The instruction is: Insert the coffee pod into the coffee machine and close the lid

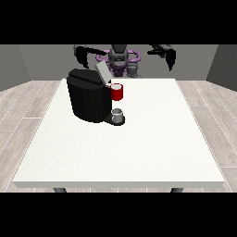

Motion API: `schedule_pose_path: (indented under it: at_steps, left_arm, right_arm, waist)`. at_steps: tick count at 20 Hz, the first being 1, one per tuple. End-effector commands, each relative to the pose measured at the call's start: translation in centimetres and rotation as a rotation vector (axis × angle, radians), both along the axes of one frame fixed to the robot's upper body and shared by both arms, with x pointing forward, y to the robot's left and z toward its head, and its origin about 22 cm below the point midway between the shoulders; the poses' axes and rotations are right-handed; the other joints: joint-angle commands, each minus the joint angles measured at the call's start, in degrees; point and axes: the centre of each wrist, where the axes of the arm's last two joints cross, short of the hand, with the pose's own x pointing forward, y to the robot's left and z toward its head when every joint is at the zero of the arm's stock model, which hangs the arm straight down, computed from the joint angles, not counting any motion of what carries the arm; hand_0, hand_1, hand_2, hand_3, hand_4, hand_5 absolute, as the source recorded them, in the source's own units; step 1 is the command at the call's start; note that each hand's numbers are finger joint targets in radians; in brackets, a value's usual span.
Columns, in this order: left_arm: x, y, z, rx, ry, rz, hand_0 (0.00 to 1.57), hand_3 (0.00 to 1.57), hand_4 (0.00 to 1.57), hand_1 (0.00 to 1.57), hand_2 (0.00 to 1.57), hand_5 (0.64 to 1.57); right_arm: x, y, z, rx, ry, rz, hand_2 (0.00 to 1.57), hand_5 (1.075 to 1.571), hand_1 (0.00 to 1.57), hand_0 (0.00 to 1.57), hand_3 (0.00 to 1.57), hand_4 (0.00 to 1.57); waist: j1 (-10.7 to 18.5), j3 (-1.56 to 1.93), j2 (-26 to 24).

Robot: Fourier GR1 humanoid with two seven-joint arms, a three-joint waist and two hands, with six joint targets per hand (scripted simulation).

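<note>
Standing at the far left of the white table, the black coffee machine is being shown with its lid tilted up; a red thing at the machine is seen, and a grey thing below it. Both hands, at the view's left and right, are being held raised, far from the table; their fingers cannot be told. A risk is being judged: the machine could be pushed by a reaching arm. No writing is being seen.

A black coffee machine stands on the white table, its grey lid tilted up. At its 3 o'clock is a red thing at the machine; below this, a grey thing sits on the base. Both hands hang raised beyond the table's far edge.
</note>
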Motion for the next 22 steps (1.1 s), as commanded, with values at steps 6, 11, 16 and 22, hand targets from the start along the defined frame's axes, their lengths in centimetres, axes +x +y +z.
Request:
schedule_pose_path:
  at_steps: [6, 11, 16, 22]
  left_arm:
    - [-1.5, 0.2, 1.4, 0.024, -0.028, 0.021, 0.00, 0.00, 0.00, 0.00, 0.00, 1.571]
    - [-1.7, 2.3, 2.6, 0.045, -0.035, 0.109, 0.00, 0.00, 0.00, 0.00, 0.00, 1.571]
    - [-3.2, 1.2, 2.9, 0.007, -0.055, 0.059, 0.00, 0.00, 0.00, 0.00, 0.00, 1.571]
    - [-2.4, 2.0, 1.5, 0.041, -0.099, 0.110, 0.00, 0.00, 0.00, 0.00, 0.00, 1.571]
  right_arm:
    - [3.0, 1.9, 1.6, -0.041, -0.011, 0.038, 0.00, 1.571, 0.00, 0.00, 0.00, 0.00]
    - [2.4, 3.1, 0.2, -0.066, -0.017, 0.118, 0.00, 1.571, 0.00, 0.00, 0.00, 0.00]
    - [3.2, 1.1, -0.6, -0.069, -0.014, 0.087, 0.00, 1.571, 0.00, 0.00, 0.00, 0.00]
    - [5.1, 4.9, 3.2, -0.083, -0.065, 0.145, 0.00, 1.571, 0.00, 0.00, 0.00, 0.00]
  waist:
    - [-1.81, -0.02, 4.48]
    - [-4.40, -0.02, 4.43]
    - [-1.98, -0.01, 5.68]
    - [-4.63, -0.03, 8.47]
